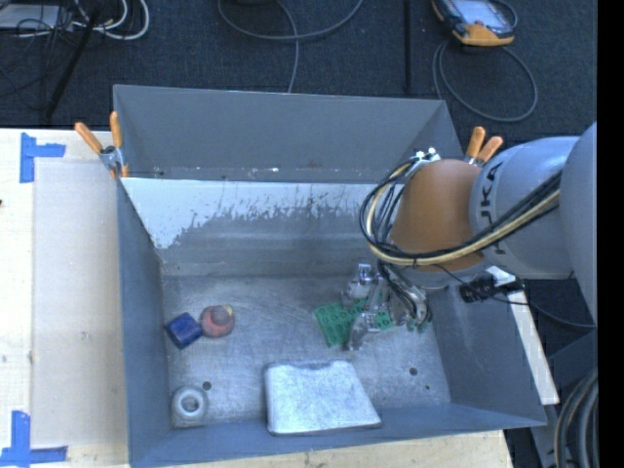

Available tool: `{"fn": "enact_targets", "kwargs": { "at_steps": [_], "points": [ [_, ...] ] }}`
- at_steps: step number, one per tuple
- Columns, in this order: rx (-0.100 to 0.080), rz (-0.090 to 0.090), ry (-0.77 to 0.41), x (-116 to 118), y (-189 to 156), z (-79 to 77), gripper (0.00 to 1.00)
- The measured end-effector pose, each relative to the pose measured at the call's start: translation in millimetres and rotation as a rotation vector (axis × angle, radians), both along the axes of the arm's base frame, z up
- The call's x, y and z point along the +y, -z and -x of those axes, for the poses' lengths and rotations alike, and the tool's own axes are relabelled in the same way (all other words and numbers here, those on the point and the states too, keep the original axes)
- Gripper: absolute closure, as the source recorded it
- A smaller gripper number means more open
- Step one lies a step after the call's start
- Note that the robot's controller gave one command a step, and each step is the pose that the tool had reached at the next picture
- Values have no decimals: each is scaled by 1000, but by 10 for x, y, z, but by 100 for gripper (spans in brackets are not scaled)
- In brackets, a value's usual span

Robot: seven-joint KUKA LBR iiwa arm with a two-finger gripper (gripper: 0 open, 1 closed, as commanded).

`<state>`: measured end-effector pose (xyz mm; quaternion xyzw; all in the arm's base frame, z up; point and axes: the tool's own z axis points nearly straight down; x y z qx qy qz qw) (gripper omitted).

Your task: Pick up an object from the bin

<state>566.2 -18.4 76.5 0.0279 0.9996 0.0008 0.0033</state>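
My gripper [366,312] is down near the bin floor, right of the middle, under the arm's orange cover. A flat green piece [336,324] lies right beside its tips and seems to touch them. A pale folded cloth [314,396] lies just in front, near the bin's front wall.
At the left of the bin floor lie a small blue block [182,331] and a reddish round thing [217,321] side by side. A small grey ring-shaped roll [190,404] sits in the front left corner. The arm and its cables cover the bin's right side.
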Motion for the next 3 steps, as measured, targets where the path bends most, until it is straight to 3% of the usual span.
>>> {"fn": "enact_targets", "kwargs": {
  "at_steps": [1, 2, 3],
  "points": [
    [2, 1, 1, -4, 22, 12, 0],
    [-10, 1, 0, -7, -9, -22, 100],
    [-1, 1, -63, 182, -1352, 63, 100]
  ]
}}
